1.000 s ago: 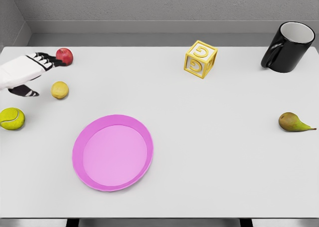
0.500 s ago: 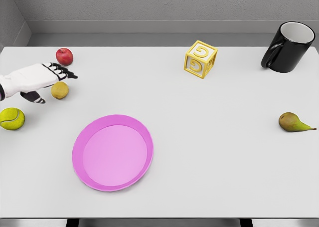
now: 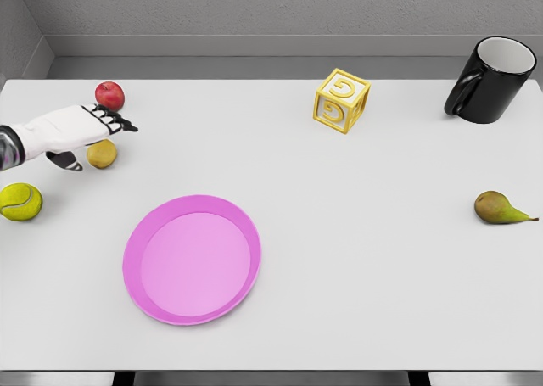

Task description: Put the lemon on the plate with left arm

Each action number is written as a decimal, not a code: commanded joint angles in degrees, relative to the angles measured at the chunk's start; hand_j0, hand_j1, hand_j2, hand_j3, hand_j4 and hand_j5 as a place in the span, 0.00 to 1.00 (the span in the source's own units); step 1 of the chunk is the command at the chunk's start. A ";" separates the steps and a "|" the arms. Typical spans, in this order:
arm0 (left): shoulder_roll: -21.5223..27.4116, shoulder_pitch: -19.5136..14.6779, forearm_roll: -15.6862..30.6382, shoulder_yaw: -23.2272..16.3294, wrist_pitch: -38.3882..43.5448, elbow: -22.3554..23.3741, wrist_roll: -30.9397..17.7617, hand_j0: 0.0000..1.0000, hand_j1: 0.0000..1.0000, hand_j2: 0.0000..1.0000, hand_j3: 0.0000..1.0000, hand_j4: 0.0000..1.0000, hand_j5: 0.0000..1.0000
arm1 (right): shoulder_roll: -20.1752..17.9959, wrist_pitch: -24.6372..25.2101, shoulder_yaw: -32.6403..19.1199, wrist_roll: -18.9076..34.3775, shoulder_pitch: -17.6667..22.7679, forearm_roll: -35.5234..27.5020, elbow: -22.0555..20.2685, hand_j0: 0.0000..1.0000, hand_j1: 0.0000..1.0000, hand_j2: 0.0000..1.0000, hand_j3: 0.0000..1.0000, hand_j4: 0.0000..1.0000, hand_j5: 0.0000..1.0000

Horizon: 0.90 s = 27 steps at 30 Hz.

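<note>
left hand (image 3: pixel 72 129) over lemon (image 3: pixel 103 154), apple (image 3: pixel 109 94) perhaps touching fingertips

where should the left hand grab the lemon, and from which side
Across the lemon's round middle, coming from above and its left. It is small and nearly spherical, with no handle. The left hand hovers there, fingers open, partly covering its top. The apple sits just behind, so avoid sweeping backward.

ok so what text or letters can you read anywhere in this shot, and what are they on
"G", raised, on the top face of the yellow letter block.
A second raised letter on the block's front-left face, probably also "G", seen at too steep an angle to be sure.
No writing shows on the black mug, the pink plate, the fruit or the tennis ball.
</note>
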 commanded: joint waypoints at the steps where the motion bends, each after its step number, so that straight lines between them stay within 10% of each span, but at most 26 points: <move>1: -0.15 0.00 -0.22 0.04 0.10 0.16 0.06 1.00 1.00 1.00 1.00 1.00 1.00 | 0.00 0.00 0.01 -0.02 0.00 0.01 0.03 1.00 1.00 1.00 1.00 1.00 1.00; 27: -2.96 -3.08 -2.33 -2.51 0.10 6.13 0.24 1.00 1.00 1.00 1.00 1.00 1.00 | 0.00 0.00 0.01 -0.02 0.00 0.01 0.03 1.00 1.00 1.00 1.00 1.00 1.00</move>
